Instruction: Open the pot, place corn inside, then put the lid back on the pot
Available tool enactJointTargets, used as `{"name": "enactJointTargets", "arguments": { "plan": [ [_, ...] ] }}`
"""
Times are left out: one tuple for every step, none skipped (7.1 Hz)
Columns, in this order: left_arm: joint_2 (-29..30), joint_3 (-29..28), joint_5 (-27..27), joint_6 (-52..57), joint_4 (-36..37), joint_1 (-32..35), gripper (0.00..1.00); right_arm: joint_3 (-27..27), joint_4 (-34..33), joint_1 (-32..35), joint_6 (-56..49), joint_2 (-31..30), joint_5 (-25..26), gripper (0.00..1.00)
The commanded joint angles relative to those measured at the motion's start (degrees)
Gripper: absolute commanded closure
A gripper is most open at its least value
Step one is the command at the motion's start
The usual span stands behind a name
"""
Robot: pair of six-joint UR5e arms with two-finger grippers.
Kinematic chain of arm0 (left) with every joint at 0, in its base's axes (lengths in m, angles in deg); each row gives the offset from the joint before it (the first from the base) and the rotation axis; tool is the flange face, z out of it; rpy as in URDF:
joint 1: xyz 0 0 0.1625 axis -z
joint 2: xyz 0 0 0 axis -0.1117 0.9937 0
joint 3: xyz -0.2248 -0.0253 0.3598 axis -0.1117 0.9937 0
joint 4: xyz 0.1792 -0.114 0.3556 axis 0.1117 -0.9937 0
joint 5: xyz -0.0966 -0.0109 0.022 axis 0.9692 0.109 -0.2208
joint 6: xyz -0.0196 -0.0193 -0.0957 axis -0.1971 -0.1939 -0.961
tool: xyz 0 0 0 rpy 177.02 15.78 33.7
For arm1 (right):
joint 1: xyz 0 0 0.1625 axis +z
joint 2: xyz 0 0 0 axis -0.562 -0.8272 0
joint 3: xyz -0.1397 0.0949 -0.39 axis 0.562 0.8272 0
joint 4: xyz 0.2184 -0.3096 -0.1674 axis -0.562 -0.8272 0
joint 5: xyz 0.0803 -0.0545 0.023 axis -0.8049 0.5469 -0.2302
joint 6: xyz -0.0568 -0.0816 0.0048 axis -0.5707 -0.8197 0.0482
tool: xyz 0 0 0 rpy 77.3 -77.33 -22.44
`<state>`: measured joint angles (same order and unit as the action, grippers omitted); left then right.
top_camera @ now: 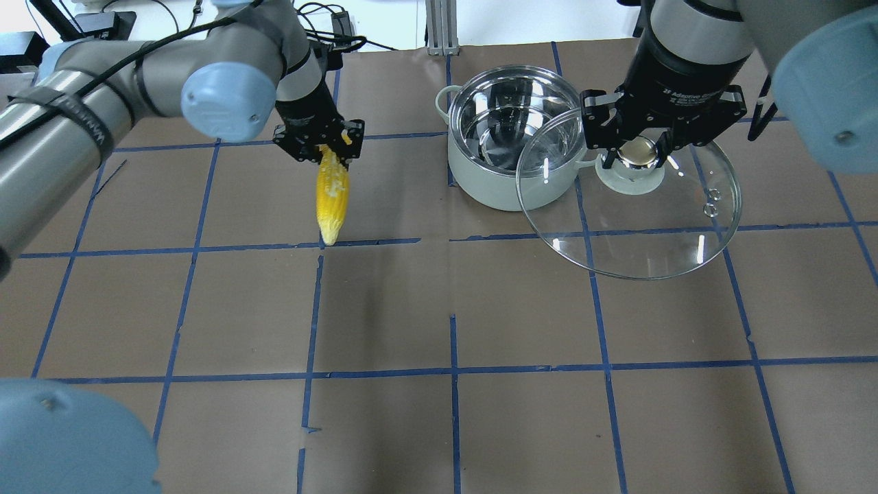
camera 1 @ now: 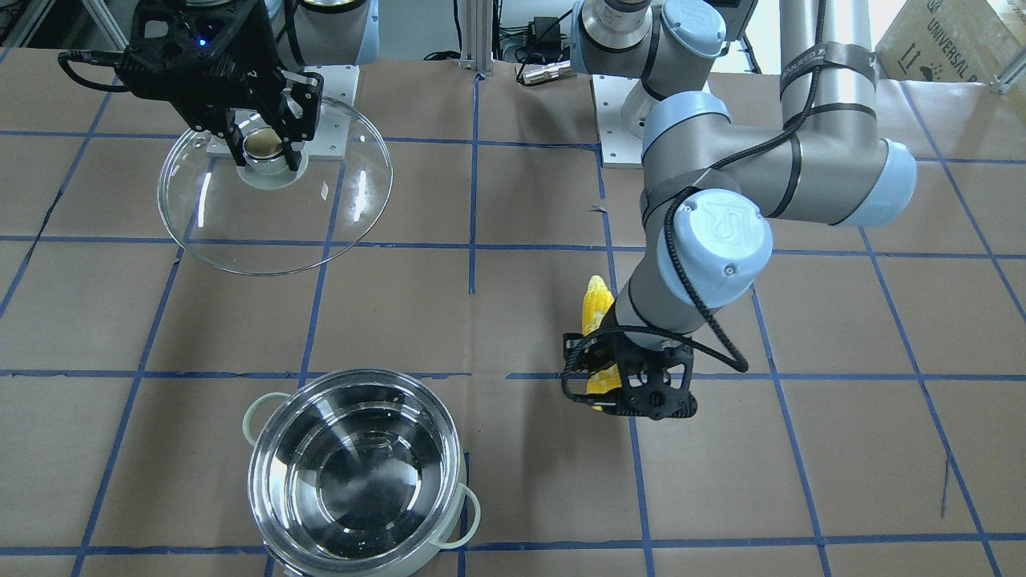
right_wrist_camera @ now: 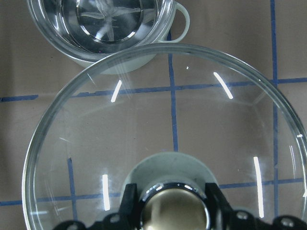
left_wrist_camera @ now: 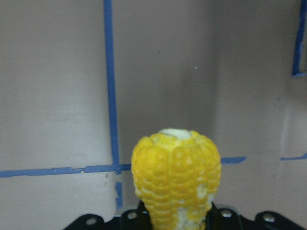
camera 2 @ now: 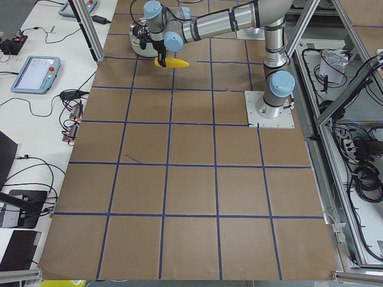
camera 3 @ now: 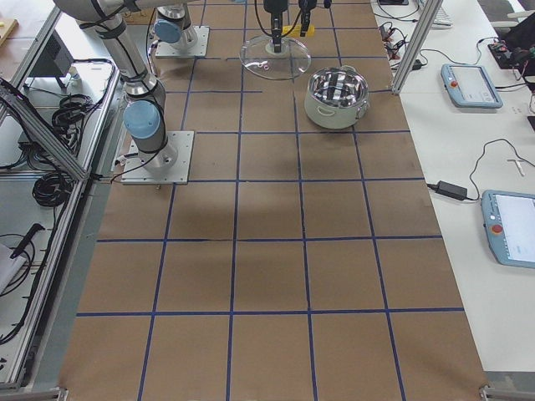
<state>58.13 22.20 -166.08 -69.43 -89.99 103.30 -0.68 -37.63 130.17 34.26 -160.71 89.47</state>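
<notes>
The steel pot stands open and empty at the far middle of the table; it also shows in the front view. My left gripper is shut on the thick end of the yellow corn and holds it above the table, left of the pot, tip away from the gripper. The corn shows at the lower middle of the left wrist view. My right gripper is shut on the gold knob of the glass lid and holds it in the air just right of the pot. The lid overlaps the pot's rim in the right wrist view.
Brown paper with a blue tape grid covers the table. The arms' base plates are at the robot's side. Tablets and cables lie on a side bench beyond the table's edge.
</notes>
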Motion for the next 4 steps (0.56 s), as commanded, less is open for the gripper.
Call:
{"name": "enactJointTargets", "arguments": {
  "plan": [
    [9.85, -18.39, 1.62, -5.57, -7.23, 5.23, 0.94, -0.48, -0.33, -0.79, -1.80, 0.25, -0.03, 0.89],
    [14.50, -26.57, 1.36, -5.84, -9.44, 7.68, 0.94, -1.36, -0.42, -1.23, -1.63, 0.25, -0.21, 0.89],
    [18.90, -32.65, 0.92, -5.84, -9.73, 9.79, 0.94, -1.63, -0.42, -1.32, -1.63, 0.16, -0.21, 0.89],
    [21.81, -36.54, 1.00, -5.84, -9.82, 10.77, 0.94, -1.63, -0.42, -1.32, -1.63, 0.16, -0.12, 0.89]
  ]
}}
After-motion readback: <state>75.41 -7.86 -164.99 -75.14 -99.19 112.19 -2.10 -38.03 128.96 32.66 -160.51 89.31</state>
